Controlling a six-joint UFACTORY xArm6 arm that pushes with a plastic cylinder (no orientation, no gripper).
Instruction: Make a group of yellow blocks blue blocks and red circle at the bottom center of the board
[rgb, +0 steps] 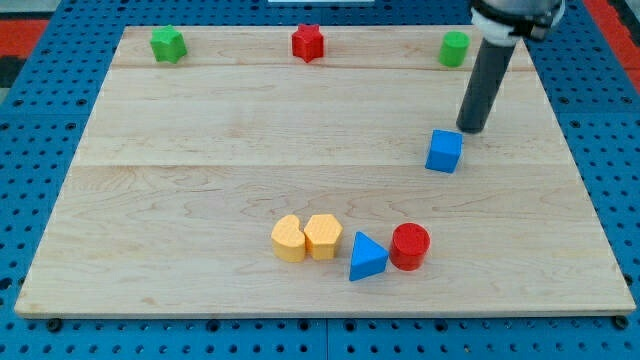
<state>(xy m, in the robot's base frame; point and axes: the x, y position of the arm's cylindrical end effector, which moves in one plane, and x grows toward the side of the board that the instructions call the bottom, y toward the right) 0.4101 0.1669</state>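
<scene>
My tip (471, 130) stands just up and to the right of the blue cube (444, 151), very near its top right corner. At the view's bottom centre lie two yellow blocks side by side, a rounded one (288, 239) and a hexagonal one (323, 236). Right of them lie the blue triangle (367, 257) and the red circle (410, 246), touching each other.
Along the board's top edge (240, 32) sit a green block (168, 44) at the left, a red star (308, 42) in the middle and a green cylinder (454, 48) at the right, just left of my rod.
</scene>
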